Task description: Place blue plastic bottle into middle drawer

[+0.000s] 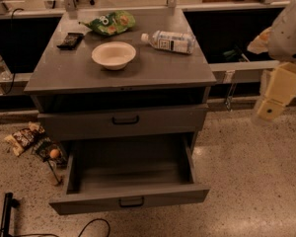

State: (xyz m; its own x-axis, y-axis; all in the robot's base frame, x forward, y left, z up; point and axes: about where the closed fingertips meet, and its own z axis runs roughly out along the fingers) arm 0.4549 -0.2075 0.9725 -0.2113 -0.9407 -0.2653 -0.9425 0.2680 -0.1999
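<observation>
The blue plastic bottle [170, 41], clear with a white cap and a white-and-bluish label, lies on its side on the grey cabinet's top [153, 75], at the back right, cap pointing left. The middle drawer [130, 200], the cabinet's lowest one, is pulled out and its grey inside holds nothing. My gripper [274, 100], with cream-coloured fingers, hangs at the far right, off the cabinet's right side, above the level of the top and well apart from the bottle. It holds nothing that I can see.
On the top stand a white bowl [113, 55], a green snack bag [111, 22] and a flat black object [70, 40]. The drawer above [124, 120] is closed. Snack packets [24, 138] lie on the floor at left. A small clear bottle [0, 65] stands far left.
</observation>
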